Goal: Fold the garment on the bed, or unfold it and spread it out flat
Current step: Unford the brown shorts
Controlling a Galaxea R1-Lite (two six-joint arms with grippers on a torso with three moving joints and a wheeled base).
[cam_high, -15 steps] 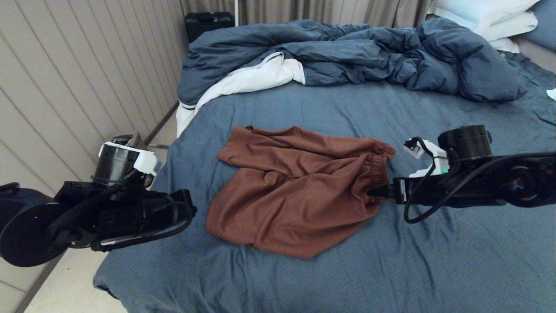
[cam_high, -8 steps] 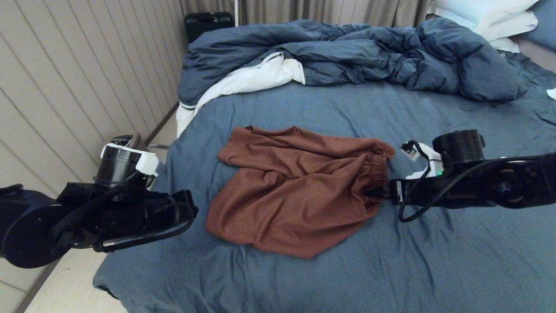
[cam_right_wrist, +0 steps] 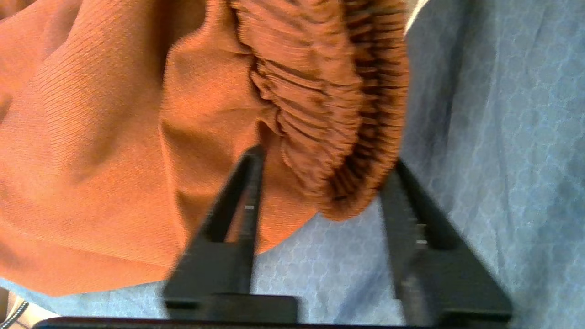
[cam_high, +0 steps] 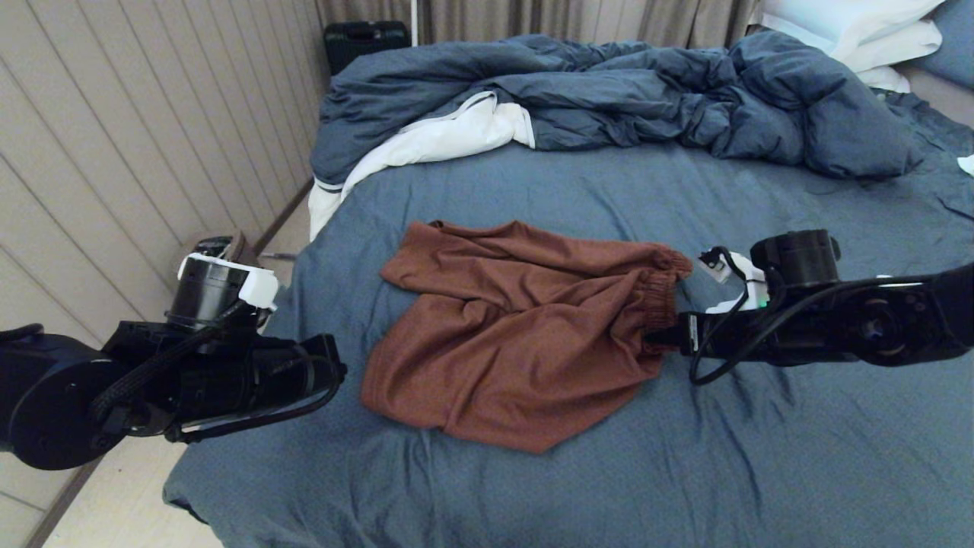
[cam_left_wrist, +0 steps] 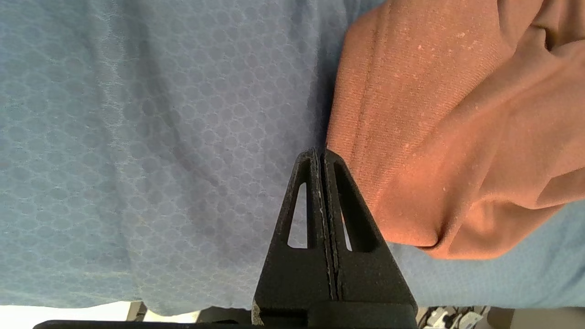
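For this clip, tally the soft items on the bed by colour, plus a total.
Rust-brown: 1, the shorts
Blue: 2, the sheet and the bunched duvet
White: 2, the pillows stacked at the far right
Total: 5

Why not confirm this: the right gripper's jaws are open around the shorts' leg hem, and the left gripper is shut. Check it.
Wrong on one point: the right gripper straddles the gathered waistband of the shorts, not a leg hem, as the right wrist view shows. Its jaws are open, and the left gripper is shut.
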